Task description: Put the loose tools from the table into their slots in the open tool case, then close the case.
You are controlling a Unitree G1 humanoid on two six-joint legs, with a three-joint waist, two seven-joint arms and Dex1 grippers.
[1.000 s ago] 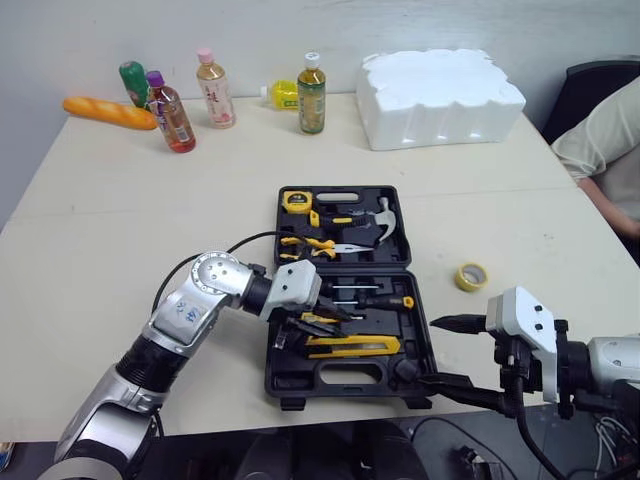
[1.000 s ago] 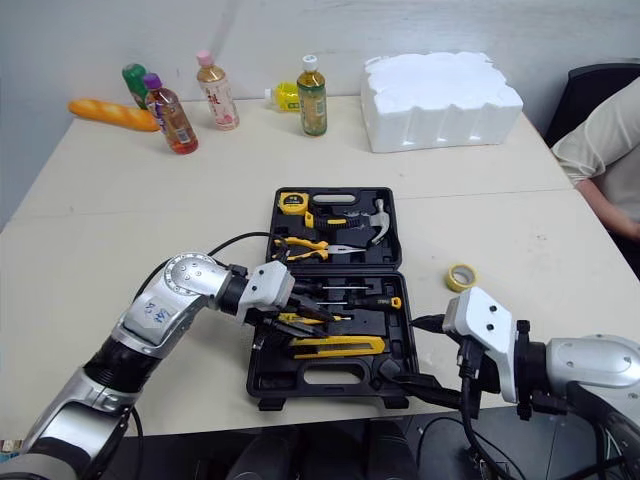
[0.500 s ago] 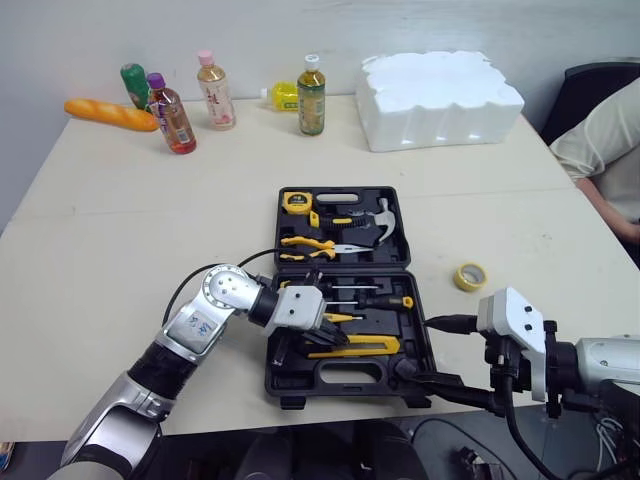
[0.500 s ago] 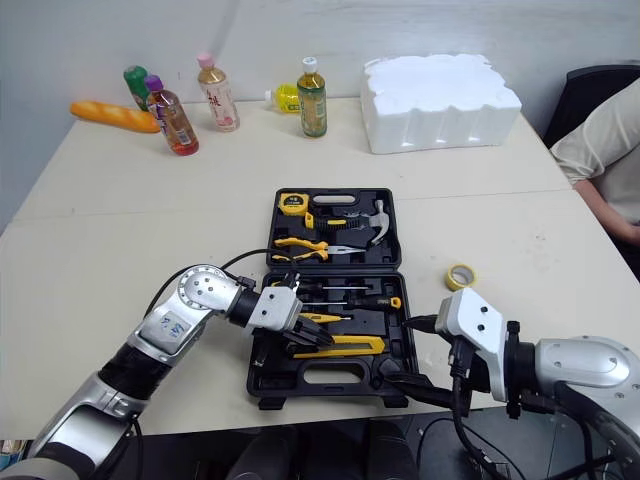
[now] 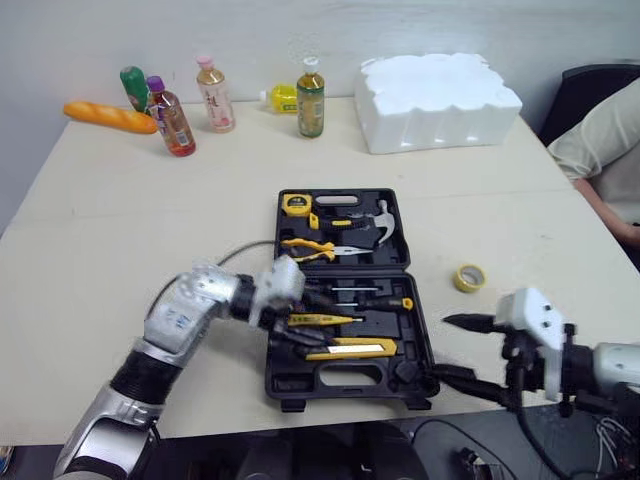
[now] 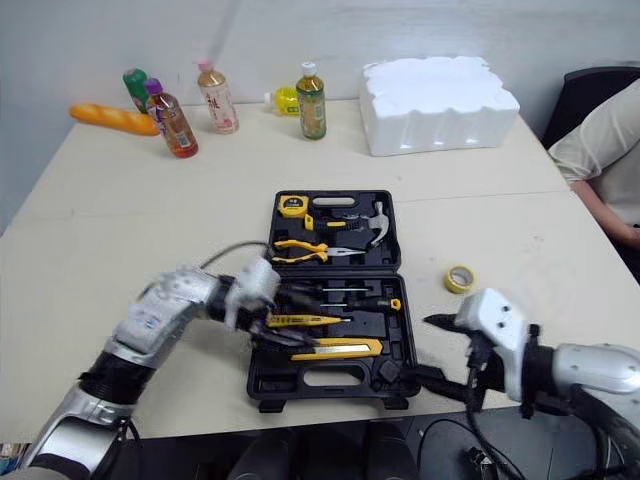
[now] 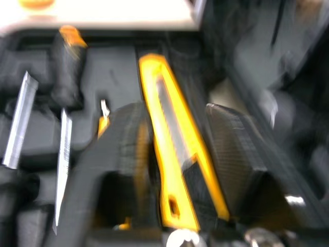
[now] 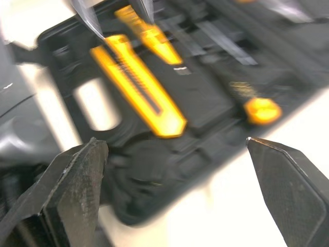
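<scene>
My left gripper [image 5: 305, 318] has drawn back toward the left side of the case [image 5: 330, 395] from where it sat low over the near tray half a second ago; the yellow driver [image 5: 322, 320] that was tilted under it now lies flat and alone just above the knife [image 5: 352, 350]; I take that to mean the driver is released into its slot and this placing is done; the arm is smeared in the head views, so I judge it is moving; my right gripper [image 5: 442, 348] has shifted slightly outward from the case's front right corner, spread wide and empty as before; the case is open, its far half flat on the table [image 5: 130, 230] with hammer [image 5: 380, 215], pliers [image 5: 305, 246] and tape measure [image 5: 296, 203] seated, so closing is not yet begun; a tape roll [image 5: 461, 279] sits on the table right of the case, well apart from both grippers, and if it belongs inside, it is the piece left; the head views give me this layout but not how my left fingers stand; the left wrist view does: the fingers [image 7: 126, 154] are apart, the knife running between them with a gap on one side, gripping nothing; the right wrist view adds my right fingers [image 8: 72, 180] far apart, framing the case's corner, the knife and a screwdriver's orange end [image 8: 262, 110].
</scene>
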